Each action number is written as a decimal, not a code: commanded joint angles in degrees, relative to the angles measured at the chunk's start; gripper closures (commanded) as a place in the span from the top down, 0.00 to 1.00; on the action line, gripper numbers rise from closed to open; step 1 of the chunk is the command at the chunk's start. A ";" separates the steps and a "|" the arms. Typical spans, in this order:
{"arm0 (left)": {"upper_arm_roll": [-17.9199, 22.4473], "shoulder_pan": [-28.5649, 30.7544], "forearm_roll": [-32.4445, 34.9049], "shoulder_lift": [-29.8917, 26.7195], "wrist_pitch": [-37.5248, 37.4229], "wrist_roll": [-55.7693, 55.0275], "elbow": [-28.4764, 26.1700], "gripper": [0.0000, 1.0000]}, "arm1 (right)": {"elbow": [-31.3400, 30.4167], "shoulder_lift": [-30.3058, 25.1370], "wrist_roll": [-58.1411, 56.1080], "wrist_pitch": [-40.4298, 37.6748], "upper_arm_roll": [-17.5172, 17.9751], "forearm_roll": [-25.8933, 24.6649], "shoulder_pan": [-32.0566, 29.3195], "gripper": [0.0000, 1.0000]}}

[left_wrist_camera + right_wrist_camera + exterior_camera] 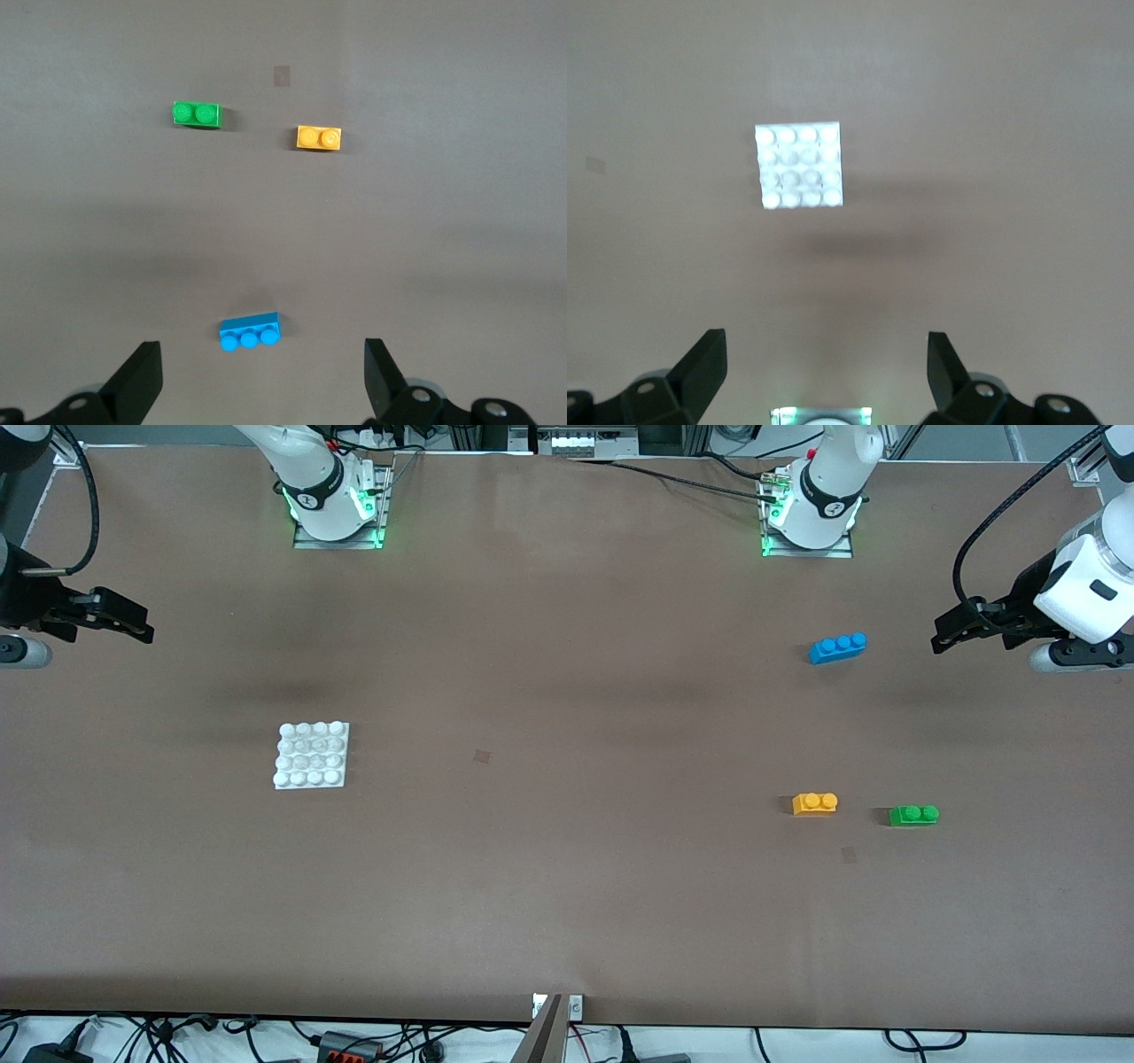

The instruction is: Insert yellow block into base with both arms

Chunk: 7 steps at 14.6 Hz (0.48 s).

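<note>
Starting layout: the yellow block point(815, 803) lies studs-up beside a green brick point(913, 815) toward the left arm's worktop end, the base point(311, 755) well apart; both open, empty tools, left tool point(950, 634) and right tool point(133, 622), wait high, so the left should straddle the block squarely.

Text: none legible | Labels: none | Brands: none | Numbers: none on table point(567, 912), bricks or arms

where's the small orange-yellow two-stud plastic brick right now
In the front view the small orange-yellow two-stud plastic brick lies on the table toward the left arm's end, beside the green two-stud brick, untouched.
</note>
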 commanded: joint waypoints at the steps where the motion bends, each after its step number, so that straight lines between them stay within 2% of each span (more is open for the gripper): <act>1: -0.24 0.27 -0.78 0.93 -1.37 0.51 2.01 1.00 | -1.07 3.32 0.96 0.54 0.06 4.43 -2.46 1.00; 4: -0.24 0.27 -0.78 0.93 -1.37 0.51 2.01 1.00 | -2.99 8.24 0.87 5.18 0.06 5.95 -3.70 1.00; 7: -0.24 0.27 -0.78 0.93 -1.37 0.51 2.01 1.00 | -14.03 9.05 0.70 21.58 0.15 5.60 -3.09 1.00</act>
